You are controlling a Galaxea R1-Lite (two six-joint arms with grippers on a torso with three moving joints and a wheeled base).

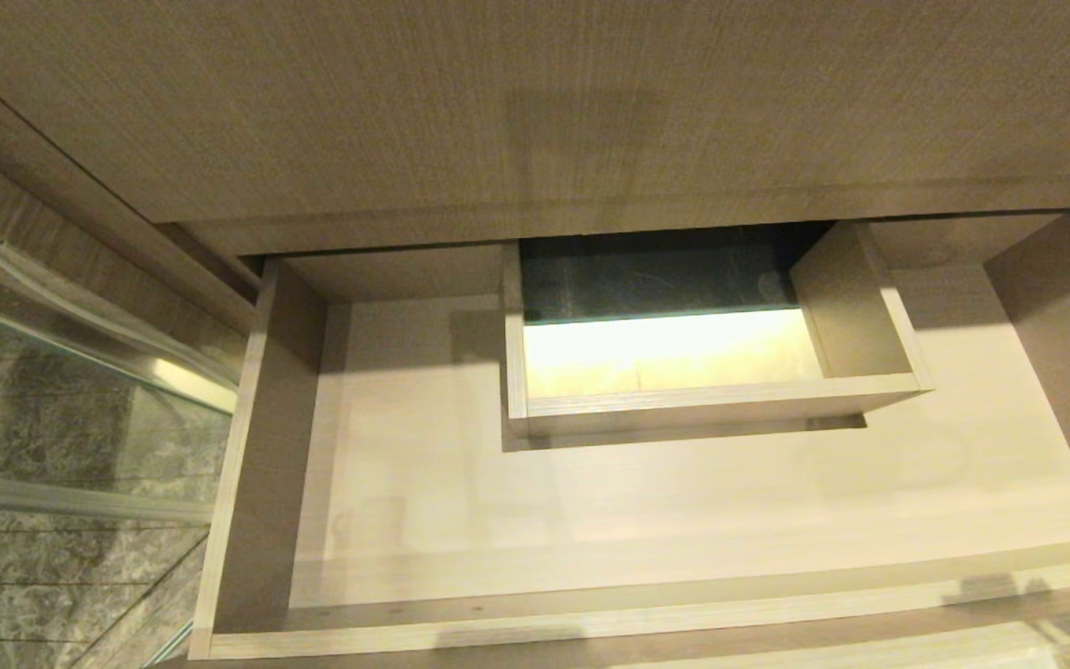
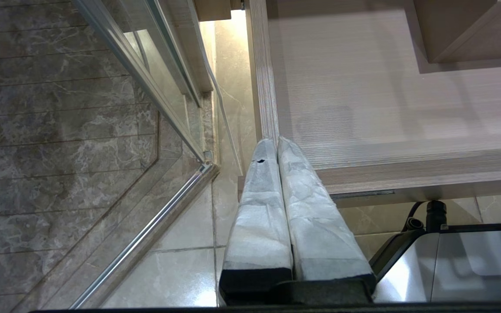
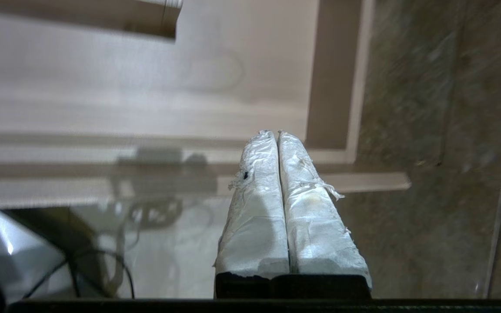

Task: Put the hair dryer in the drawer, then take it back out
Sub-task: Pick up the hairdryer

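The drawer (image 1: 256,446) stands pulled wide open below the tan cabinet front, and its pale wood-grain floor is bare. The hair dryer is out of view in all three views. Neither arm shows in the head view. My left gripper (image 2: 274,141) hangs shut and empty outside the drawer's (image 2: 407,169) front left corner, over the tiled floor. My right gripper (image 3: 274,134) is shut with nothing between its taped fingers, and it hovers near the drawer's (image 3: 146,143) front right corner.
A raised box-shaped partition (image 1: 711,409) stands in the drawer's rear middle, with a dark gap behind it. A glass panel with a metal rail (image 2: 146,234) runs along the left, over marble tiles. The robot's base (image 2: 472,261) sits just before the drawer front.
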